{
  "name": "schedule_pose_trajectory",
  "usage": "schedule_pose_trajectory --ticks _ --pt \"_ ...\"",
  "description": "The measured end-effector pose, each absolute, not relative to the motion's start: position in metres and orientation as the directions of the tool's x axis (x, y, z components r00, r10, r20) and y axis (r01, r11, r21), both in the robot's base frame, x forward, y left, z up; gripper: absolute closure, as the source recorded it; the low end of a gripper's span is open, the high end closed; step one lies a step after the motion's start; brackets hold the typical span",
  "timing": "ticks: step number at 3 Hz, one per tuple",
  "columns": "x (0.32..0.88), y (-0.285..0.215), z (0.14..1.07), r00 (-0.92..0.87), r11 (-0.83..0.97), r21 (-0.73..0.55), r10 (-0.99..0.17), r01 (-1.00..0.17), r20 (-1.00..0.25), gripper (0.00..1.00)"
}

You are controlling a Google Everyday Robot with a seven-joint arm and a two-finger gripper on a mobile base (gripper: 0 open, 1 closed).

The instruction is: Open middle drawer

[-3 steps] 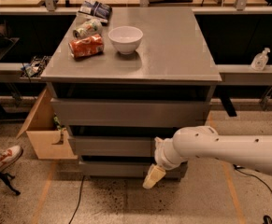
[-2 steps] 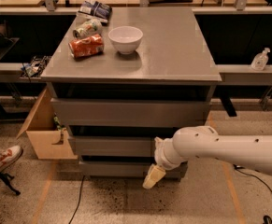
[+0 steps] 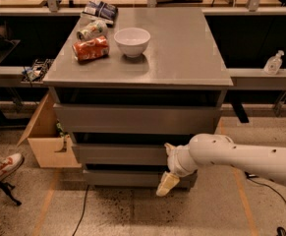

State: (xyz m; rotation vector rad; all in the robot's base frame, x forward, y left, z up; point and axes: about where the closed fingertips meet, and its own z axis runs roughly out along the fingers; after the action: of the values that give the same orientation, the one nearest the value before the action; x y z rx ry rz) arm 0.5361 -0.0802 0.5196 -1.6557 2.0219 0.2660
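The middle drawer [image 3: 120, 154] extends leftward from the claw [image 3: 166, 167] with its long axis horizontal. The claw is released, spread vertically against the drawer's right end.

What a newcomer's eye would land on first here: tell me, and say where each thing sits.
The big white arm reaches in from the right, with its gripper low against the right end of the middle drawer. On the grey cabinet top above, a white bowl stands towards the back left, with a red can lying on its side just left of it.
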Motion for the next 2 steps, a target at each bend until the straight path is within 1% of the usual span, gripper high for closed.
schedule_pose_trajectory --ticks 2 --pt "0.565 -0.101 0.493 -0.040 0.158 -0.210 -0.877 -0.965 -0.478 0.00"
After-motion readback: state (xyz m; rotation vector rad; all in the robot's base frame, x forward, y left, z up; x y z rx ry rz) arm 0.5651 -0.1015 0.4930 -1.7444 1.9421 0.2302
